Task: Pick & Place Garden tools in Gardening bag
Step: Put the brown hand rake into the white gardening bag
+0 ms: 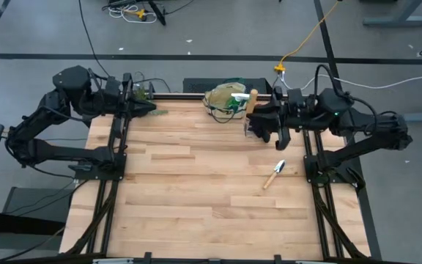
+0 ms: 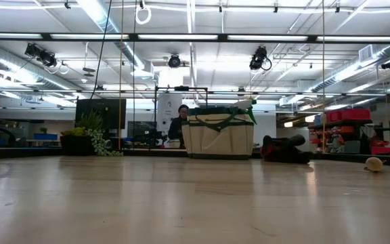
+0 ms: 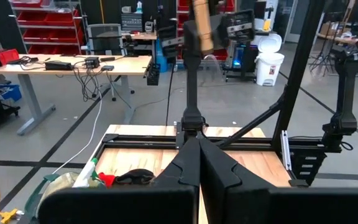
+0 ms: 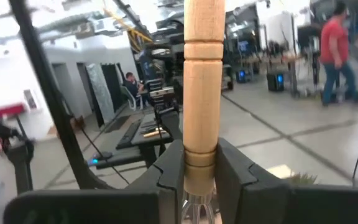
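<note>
The right end effector [image 1: 258, 121] is clamped on the wooden handle of the hand rake [image 1: 251, 101]; in the right wrist view that handle [image 4: 201, 93] stands straight up between the two dark fingers [image 4: 169, 177], with metal tines just showing below the grip. In the high view the end effector sits in the upper middle of the frame, and the gardening bag [image 1: 226, 97] lies just to its left and a little higher in the picture, near the bench's [image 1: 196, 191] far edge. The rake's long axis runs roughly upright, handle end leaning toward the bag, so the coming move looks like a short carry leftward over the bag's mouth and a lowering tines-first. The trowel [image 1: 274, 174] lies on the bench lower right of centre, slanted, nearer the right arm. The left end effector [image 1: 146, 107] is closed on nothing, parked at the upper left beside the small plant. In the low view the bag [image 2: 219, 135] stands upright at centre.
</note>
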Controlling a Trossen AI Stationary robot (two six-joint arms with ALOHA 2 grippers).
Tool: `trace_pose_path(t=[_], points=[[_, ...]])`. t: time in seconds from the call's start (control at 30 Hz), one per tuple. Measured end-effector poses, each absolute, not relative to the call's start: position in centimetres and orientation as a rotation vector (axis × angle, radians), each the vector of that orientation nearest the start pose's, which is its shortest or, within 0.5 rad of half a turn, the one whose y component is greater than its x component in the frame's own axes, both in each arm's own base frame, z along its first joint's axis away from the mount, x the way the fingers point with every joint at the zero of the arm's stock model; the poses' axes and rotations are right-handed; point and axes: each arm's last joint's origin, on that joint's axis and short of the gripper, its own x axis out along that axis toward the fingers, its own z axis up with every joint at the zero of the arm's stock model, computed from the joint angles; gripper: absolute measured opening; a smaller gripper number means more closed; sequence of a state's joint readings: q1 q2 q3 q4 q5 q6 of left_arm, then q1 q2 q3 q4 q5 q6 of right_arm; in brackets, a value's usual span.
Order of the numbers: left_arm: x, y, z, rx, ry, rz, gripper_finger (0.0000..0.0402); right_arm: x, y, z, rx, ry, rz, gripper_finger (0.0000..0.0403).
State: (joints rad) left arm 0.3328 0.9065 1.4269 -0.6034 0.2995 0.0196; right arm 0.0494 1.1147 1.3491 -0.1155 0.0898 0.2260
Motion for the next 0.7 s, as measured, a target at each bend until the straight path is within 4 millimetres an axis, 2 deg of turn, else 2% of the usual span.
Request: trace_pose_path(t=[0.47, 0.7], points=[[14.7, 4.1, 47.7, -0.013, 0.072, -0.006, 0.0003, 23.9, -0.3, 45.8, 0.607, -0.097, -0.066, 0.0056], [15.5, 4.3, 47.7, -0.002, 0.061, -0.014, 0.0003, 24.7, -0.3, 45.2, 0.687, -0.069, -0.064, 0.0056]])
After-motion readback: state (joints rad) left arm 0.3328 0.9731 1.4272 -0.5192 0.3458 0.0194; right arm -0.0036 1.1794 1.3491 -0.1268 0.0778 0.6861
